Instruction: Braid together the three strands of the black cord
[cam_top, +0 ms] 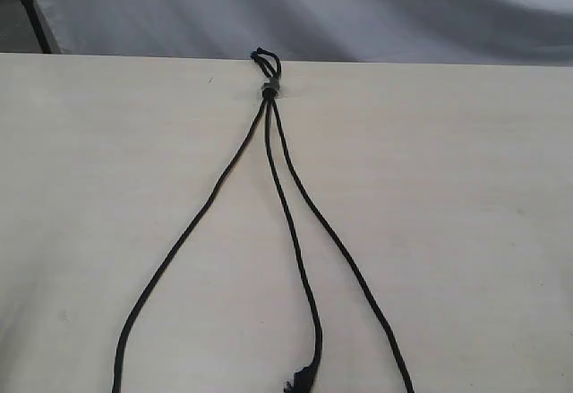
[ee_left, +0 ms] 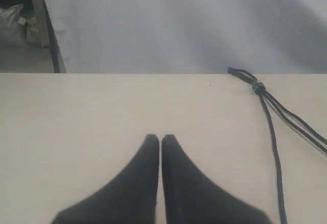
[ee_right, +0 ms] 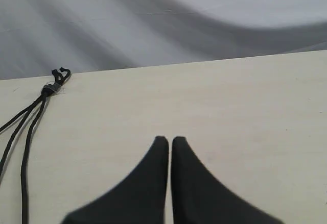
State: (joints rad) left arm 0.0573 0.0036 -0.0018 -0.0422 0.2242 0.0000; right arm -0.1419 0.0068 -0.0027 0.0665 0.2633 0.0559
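The left tool (ee_left: 160, 138) and the right tool (ee_right: 170, 140) each hover high over bare tabletop (cam_top: 466, 187), fingers pressed together with nothing between them, well apart from the black cord (cam_top: 269, 106), which lies flat down the middle of the surface. At the near side the three strands (cam_top: 283, 187) are spread and unbraided. The left strand (cam_top: 183, 236) curves out widest. The middle strand (cam_top: 312, 303) ends in a frayed tip (cam_top: 300, 382). The right strand (cam_top: 345, 254) runs out of the exterior view, as does the left. The long axis goes from near to far. The free ends point toward the near edge and the joined end points away, the strands closing in until they meet at the knot (cam_top: 268, 89) by the far edge. The small loop (cam_top: 265, 55) lies beyond the knot, against the grey cloth (cam_top: 358, 8). Whether anything pins that far end cannot be told. If nothing does, a tug on one strand would likely drag the whole cord instead of crossing it over. The strands are thin, round and flat on the tabletop, so a pinch may slip off. Near the knot, where they crowd together, a pinch may catch two at once. Both tools must spread before any grasp.
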